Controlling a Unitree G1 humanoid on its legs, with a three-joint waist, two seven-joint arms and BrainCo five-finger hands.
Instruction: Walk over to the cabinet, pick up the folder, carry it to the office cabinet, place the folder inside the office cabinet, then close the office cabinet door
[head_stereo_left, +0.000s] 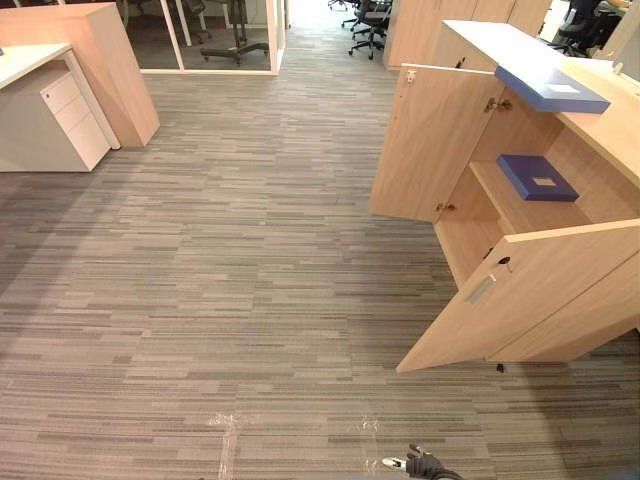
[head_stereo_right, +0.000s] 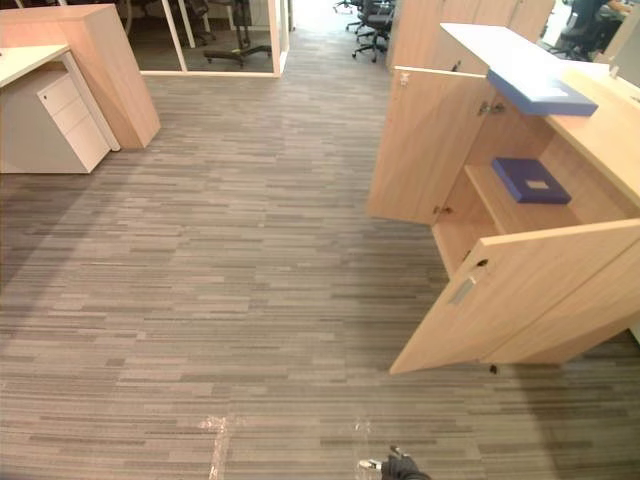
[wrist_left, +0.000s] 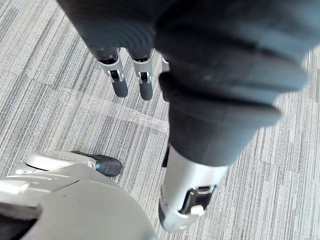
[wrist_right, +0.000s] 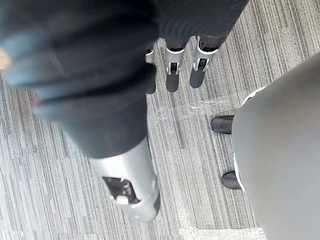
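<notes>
Risk, approach: the near door (head_stereo_left: 530, 295) of the cabinet (head_stereo_left: 600, 130) stands swung out across the walking line. An arm or hip clipping it could slam it or upset the stance.
Risk, grasp: the folder (head_stereo_left: 552, 88) appears to overhang the cabinet top's front edge, so a clumsy nudge could tip it onto the carpet (head_stereo_left: 250, 280).
Folder: flat, pale blue with a white label, lying on the cabinet top. A darker second folder (head_stereo_left: 537, 177) lies on the shelf inside.
Left hand (wrist_left: 142, 80): fingers released, empty.
Right hand (wrist_right: 172, 75): fingers released, empty.
</notes>
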